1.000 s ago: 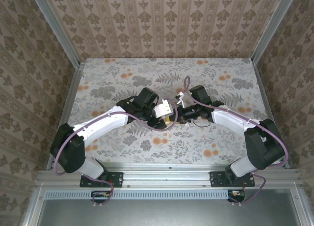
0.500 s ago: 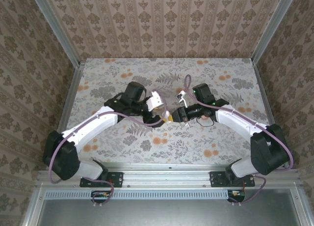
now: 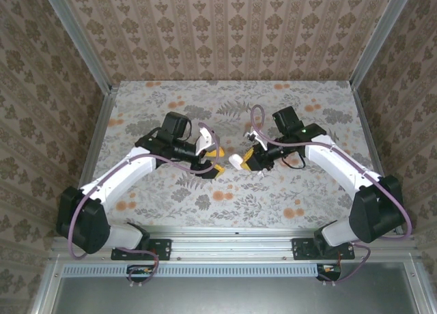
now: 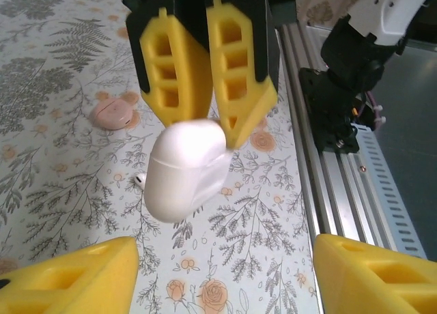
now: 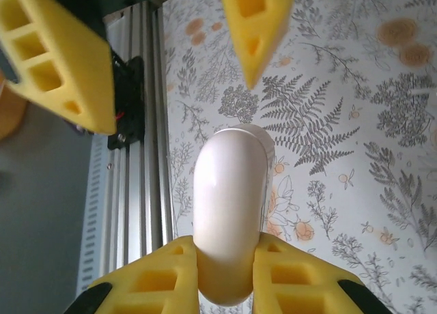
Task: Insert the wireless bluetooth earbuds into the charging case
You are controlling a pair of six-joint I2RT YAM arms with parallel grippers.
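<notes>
Robot test cell, lab-type rig. Floral-print covered bench (image 3: 273, 199) boxed in by brown damask-patterned wall panels (image 3: 232, 34) on silver aluminium frame posts (image 3: 78, 37). White-and-black left arm (image 3: 130, 174) and right arm (image 3: 341, 167) bolted to silver slotted metal rail (image 3: 232, 244) at bench's near edge.

Closed charging case (image 4: 184, 170) aloft, earbud (image 4: 138, 179) lying below

Left wrist view: an earbud (image 4: 139, 179) on the desk (image 4: 61, 198) is largely hidden behind the charging case (image 4: 183, 172); only a white tip shows. The case's upper end is covered by the right gripper (image 4: 212, 128). The left gripper (image 4: 225, 252) is cut off by the lower edge.

Right wrist view: the case's near end is just above the bottom edge.

Top view: the case's lid seam is too small to tell.
</notes>
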